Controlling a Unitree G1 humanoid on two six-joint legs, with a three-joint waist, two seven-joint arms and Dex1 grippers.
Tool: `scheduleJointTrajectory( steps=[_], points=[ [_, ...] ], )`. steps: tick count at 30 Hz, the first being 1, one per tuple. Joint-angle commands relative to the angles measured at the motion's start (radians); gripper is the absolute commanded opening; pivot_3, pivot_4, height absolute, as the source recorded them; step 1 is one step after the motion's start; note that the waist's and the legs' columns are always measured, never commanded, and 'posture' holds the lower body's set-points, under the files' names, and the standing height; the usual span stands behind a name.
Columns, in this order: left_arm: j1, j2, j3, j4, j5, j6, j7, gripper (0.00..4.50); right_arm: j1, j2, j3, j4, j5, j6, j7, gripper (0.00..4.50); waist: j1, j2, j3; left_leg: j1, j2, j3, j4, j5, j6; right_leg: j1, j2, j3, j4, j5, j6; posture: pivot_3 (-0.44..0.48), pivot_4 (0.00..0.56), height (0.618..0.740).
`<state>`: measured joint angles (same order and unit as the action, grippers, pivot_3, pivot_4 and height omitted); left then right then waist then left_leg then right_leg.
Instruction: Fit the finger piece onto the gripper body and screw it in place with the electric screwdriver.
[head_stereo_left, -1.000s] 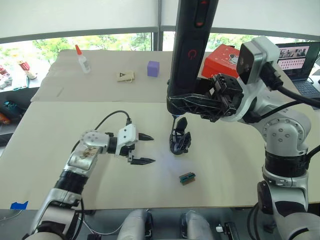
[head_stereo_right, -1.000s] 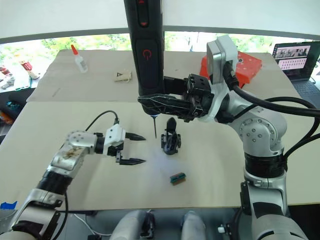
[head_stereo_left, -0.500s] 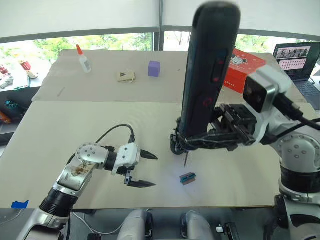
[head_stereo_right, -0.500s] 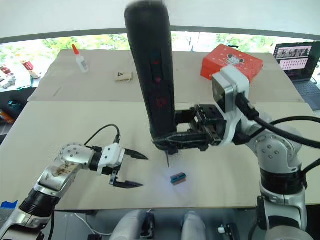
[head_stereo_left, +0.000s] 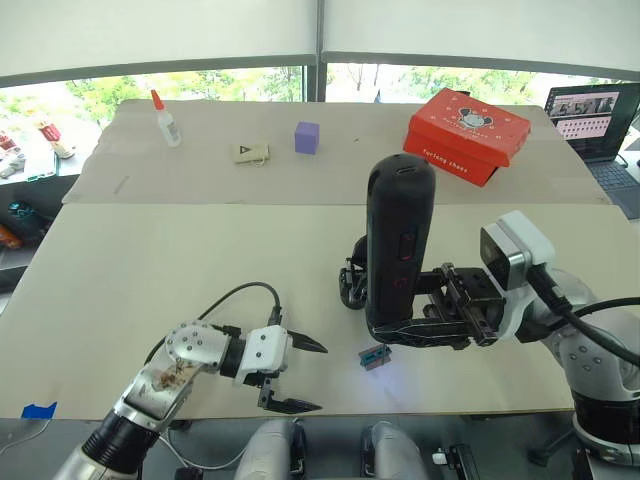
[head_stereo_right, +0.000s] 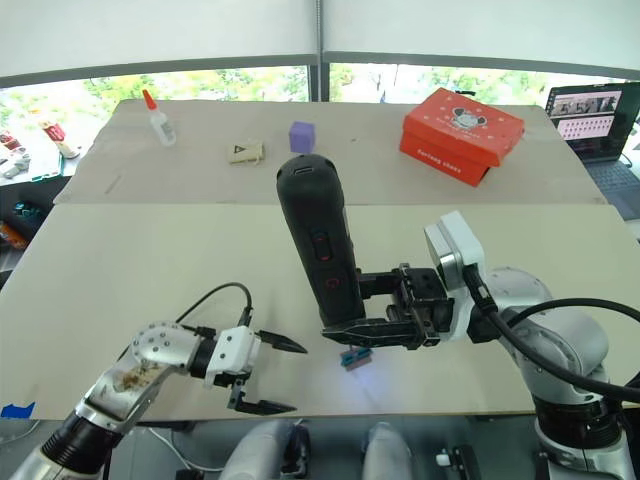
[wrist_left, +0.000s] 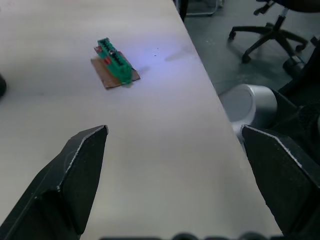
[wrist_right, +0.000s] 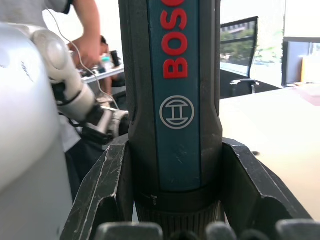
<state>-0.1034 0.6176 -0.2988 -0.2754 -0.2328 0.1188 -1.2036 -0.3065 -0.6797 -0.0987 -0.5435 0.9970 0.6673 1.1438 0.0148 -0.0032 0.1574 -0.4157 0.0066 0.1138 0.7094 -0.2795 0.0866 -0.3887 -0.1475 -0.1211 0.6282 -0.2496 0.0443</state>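
Beige table (head_stereo_left: 150, 250), upright matte-black electric screwdriver (head_stereo_left: 398, 250), right hand (head_stereo_left: 425, 330) clamped

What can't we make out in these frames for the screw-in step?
- Screwdriver bit: in both eye views the electric screwdriver and the right gripper shut around its lower end cover part of the bit.
- Gripper body: left eye view, mostly hidden behind the screwdriver handle.
- Finger piece: cannot tell whether it is fitted.
- Left gripper: open, holding nothing.

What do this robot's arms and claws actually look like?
Both arms are silver-grey metal with round joints. A white block sits at each wrist, and each ends in two pointed black fingers: left gripper, right gripper. A black cable loops over the left wrist, and thicker black cables run along the right arm.
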Motion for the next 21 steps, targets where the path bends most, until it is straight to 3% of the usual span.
scheduleJointTrajectory(
  steps=[1, 21],
  points=[
    [0.005, -0.025, -0.002, -0.050, 0.018, -0.004, 0.071, 4.50, 0.019, 0.014, -0.038, -0.054, -0.014, -0.076, -0.012, 1.94, 0.006, 0.000, 0.000, 0.000, 0.000, 0.000, 0.001, 0.000, 0.000, 0.000, 0.000, 0.000, -0.001, 0.000, 0.000, 0.000, 0.150, 0.740],
    [-0.098, -0.085, -0.084, 0.072, 0.052, -0.063, 0.065, 4.50, 0.092, 0.071, 0.004, -0.065, -0.129, -0.167, -0.100, 1.94, 0.009, 0.000, 0.000, 0.000, -0.001, 0.000, 0.001, 0.000, 0.000, 0.000, 0.000, 0.000, 0.000, 0.000, 0.000, 0.000, 0.150, 0.740]
  ],
)
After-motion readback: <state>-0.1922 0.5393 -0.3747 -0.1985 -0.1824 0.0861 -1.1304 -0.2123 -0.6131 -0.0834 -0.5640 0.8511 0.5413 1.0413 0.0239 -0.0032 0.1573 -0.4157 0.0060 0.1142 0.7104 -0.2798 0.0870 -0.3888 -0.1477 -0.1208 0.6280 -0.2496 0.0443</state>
